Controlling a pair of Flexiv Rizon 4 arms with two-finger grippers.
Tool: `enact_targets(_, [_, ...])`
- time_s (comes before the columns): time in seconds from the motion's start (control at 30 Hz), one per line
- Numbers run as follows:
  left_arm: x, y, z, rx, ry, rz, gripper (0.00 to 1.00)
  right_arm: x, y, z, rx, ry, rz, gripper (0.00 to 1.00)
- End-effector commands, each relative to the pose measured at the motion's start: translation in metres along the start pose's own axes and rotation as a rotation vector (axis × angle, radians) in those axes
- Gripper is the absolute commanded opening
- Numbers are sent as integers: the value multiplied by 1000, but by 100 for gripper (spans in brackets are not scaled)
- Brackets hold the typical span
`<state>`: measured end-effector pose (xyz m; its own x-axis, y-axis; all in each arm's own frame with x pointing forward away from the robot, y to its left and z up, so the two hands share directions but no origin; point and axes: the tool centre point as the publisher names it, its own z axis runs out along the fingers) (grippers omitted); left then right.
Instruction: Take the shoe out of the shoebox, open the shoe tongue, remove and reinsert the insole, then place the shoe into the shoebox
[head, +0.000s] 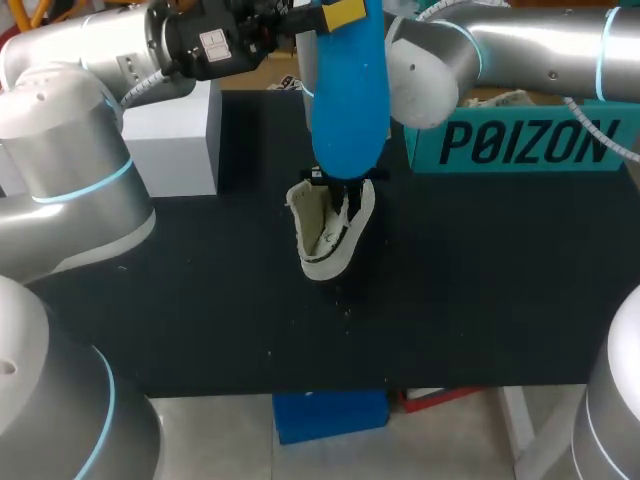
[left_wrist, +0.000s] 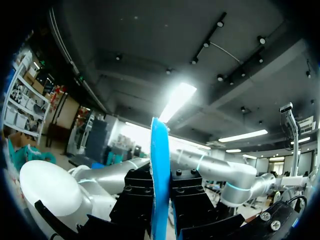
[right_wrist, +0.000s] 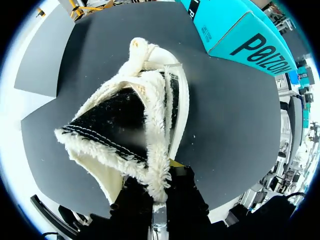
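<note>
Holding the blue insole (head: 345, 90) above the shoe (head: 325, 235) in the clenched left gripper (left_wrist: 160, 200); grasping the shoe's fleecy tongue (edge only) with the right gripper (right_wrist: 160, 197).

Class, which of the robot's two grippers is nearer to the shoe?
Right. The right gripper grips the shoe by its fleecy tongue. The left gripper is raised well above the shoe, apart from it, clamping the blue insole.

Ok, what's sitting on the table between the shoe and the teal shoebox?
Nothing: only bare black table separates the shoe from the shoebox, clearest in the right wrist view.
</note>
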<state>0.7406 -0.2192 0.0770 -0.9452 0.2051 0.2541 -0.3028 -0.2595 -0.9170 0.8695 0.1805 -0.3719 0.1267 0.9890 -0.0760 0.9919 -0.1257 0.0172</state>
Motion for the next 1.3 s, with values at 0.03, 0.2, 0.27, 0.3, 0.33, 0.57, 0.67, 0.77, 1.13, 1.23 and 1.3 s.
enact_targets(0.03, [1, 1, 0, 0, -1, 2, 0, 1, -3, 12, -11, -5, 0, 0])
enact_targets(0.2, [1, 1, 0, 0, -1, 2, 0, -3, -8, 21, -18, -11, 4, 0])
enact_targets(0.27, [1, 1, 0, 0, -1, 2, 0, -5, -10, 25, -23, -9, 8, 0])
enact_targets(0.3, [1, 1, 0, 0, -1, 2, 0, -6, -11, 27, -23, -12, 9, 0])
enact_targets(0.33, [1, 1, 0, 0, -1, 2, 0, -8, -12, 30, -18, -7, 15, 0])
enact_targets(0.57, [1, 1, 0, 0, -1, 2, 0, -21, -16, 27, 1, 113, 54, 100])
enact_targets(0.67, [1, 1, 0, 0, -1, 2, 0, -30, -16, 12, -4, 290, 72, 100])
enact_targets(0.77, [1, 1, 0, 0, -1, 2, 0, -38, -15, -8, -57, 431, 58, 100])
enact_targets(1.13, [1, 1, 0, 0, -1, 2, 0, -49, -14, -75, -236, 748, -58, 100])
enact_targets(1.23, [1, 1, 0, 0, -1, 2, 0, -49, -14, -75, -236, 748, -58, 100])
enact_targets(1.3, [1, 1, 0, 0, -1, 2, 0, -49, -14, -75, -236, 748, -58, 100])
